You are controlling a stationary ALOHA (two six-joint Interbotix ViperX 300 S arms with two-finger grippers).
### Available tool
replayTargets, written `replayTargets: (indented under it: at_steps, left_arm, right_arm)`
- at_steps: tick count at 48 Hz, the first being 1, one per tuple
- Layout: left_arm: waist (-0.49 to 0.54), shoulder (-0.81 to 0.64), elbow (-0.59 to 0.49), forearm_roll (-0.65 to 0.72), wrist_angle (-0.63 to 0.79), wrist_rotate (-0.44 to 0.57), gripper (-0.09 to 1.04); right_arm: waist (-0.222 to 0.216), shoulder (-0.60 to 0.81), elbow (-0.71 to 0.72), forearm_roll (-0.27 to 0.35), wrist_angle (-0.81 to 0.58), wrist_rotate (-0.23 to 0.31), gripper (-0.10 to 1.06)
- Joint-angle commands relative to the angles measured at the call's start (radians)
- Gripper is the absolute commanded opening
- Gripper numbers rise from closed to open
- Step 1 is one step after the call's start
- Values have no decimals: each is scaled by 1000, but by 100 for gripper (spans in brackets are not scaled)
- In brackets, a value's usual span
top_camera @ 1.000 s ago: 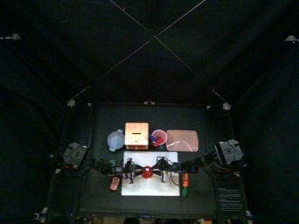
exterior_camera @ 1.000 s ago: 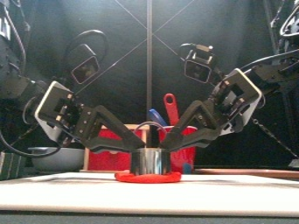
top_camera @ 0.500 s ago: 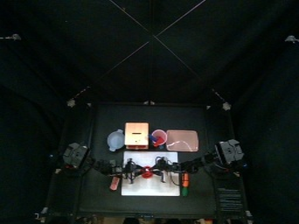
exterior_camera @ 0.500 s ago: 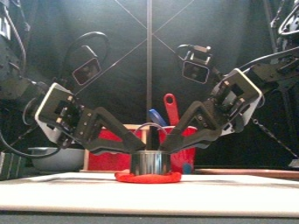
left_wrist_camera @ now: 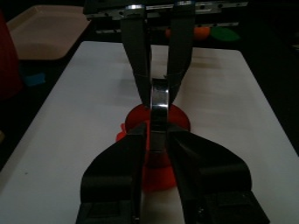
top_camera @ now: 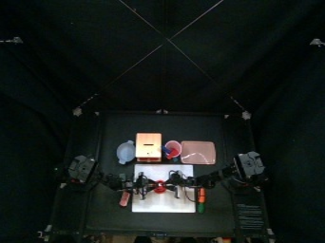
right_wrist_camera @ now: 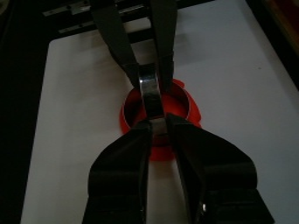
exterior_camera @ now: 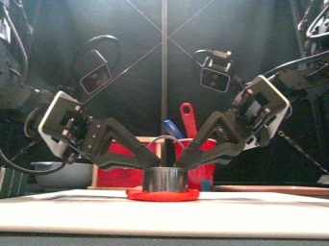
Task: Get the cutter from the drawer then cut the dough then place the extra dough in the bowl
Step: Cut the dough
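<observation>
Black curtains all round and a small black table [top_camera: 114, 128], so the action is all in the middle. The cutter [exterior_camera: 164, 179], a round metal one with a wire handle, stands upright on the red dough [exterior_camera: 164, 195]. The dough shows as a flat rim round the cutter's base. Both sit in the middle of the white cutting board [top_camera: 146, 203], which lies by the table's front edge, about centred between the left and right edges.

The left gripper [left_wrist_camera: 156, 132] comes in low from the left and the right gripper [right_wrist_camera: 158, 122] from the right, mirror-style, and their tips meet just over the cutter. Each one has its jaws pinched nearly together on the wire handle, one from either side, so the cutter is held twice over.

Just off the board: a small reddish toy [top_camera: 124, 199] at its left edge and an orange-and-green one [top_camera: 200, 196] at its right edge, both well apart from the dough. Can't tell what foods they are.

Behind the board, roughly mid-table, there's a row of stuff. The blue-grey bowl [top_camera: 125, 152] is leftmost, then the pale wooden box [top_camera: 148, 144] with its red drawer front facing the board. Next is the red cup [top_camera: 170, 149] with a blue knife [exterior_camera: 171, 128] and a red knife [exterior_camera: 187, 113] poking up out of it, then the flat pink tray [top_camera: 200, 150] on the right.
</observation>
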Motion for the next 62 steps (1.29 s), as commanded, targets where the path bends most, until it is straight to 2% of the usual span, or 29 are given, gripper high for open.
replayTargets:
  at_steps: [1,27,36,46,51,62]
  left_arm:
    - [2,6,8,-6,37,-6,64]
    - [0,5,6,-17,54,-8,64]
    - [0,-34,9,-25,57,3,69]
    - [0,-58,11,-21,60,8,81]
    - [3,-80,14,-18,54,11,83]
    - [6,-181,12,2,58,133,83]
  right_arm:
    - [6,23,6,6,34,6,59]
    - [3,23,-5,0,69,3,59]
    - [2,-8,-11,-8,69,-8,61]
    - [2,-29,-15,-23,69,-6,71]
    - [2,-44,-23,-29,69,-11,78]
    - [-11,-77,-29,-54,69,-11,81]
